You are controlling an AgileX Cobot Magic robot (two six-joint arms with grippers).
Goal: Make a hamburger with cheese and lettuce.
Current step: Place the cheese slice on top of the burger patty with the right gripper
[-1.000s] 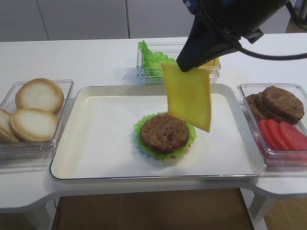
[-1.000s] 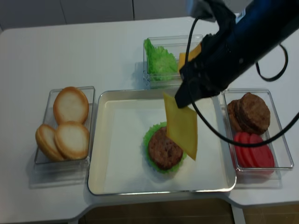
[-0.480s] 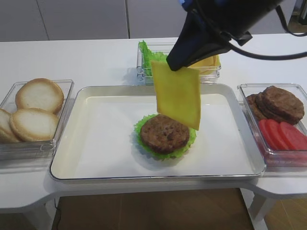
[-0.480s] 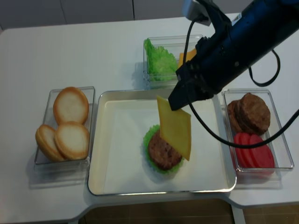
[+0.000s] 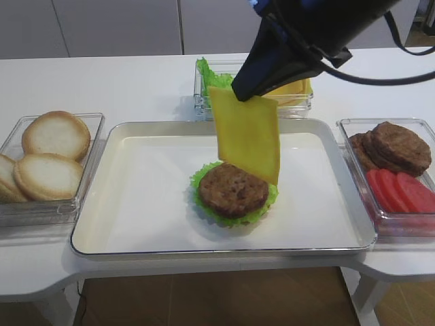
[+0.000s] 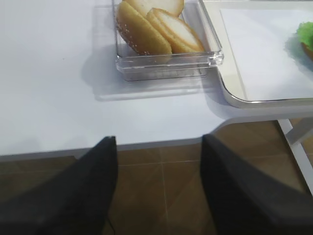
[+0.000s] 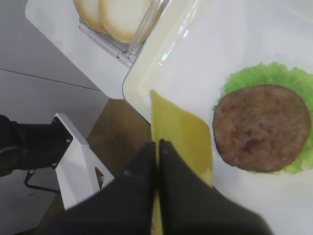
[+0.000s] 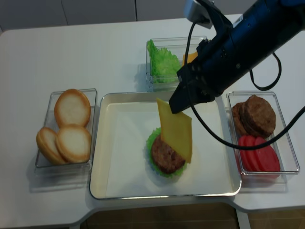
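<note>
The hamburger [image 5: 233, 188], a brown patty ringed by the frilly green lettuce [image 5: 200, 179], lies mid-tray; it also shows in the right wrist view [image 7: 261, 128] and the realsense view [image 8: 167, 154]. My right gripper [image 5: 238, 95] is shut on the top edge of the yellow cheese [image 5: 247, 133], which hangs upright just above the patty's back edge. The right wrist view shows the fingertips [image 7: 146, 152] pinching the cheese [image 7: 181, 137]. My left gripper [image 6: 159, 142] is open and empty, above and just past the table's front-left edge.
The white tray [image 5: 143, 204] holds the burger. A clear box of bun halves [image 5: 47, 159] is at the left, and a box of bare patties [image 5: 397, 146] and tomato slices [image 5: 401, 190] at the right. A box of ruffled green leaves [image 5: 214, 85] and cheese slices stands behind.
My right gripper has carried the hanging cheese leftward and slightly down, from right of the patty to over its back edge. The left gripper shows no earlier frame.
</note>
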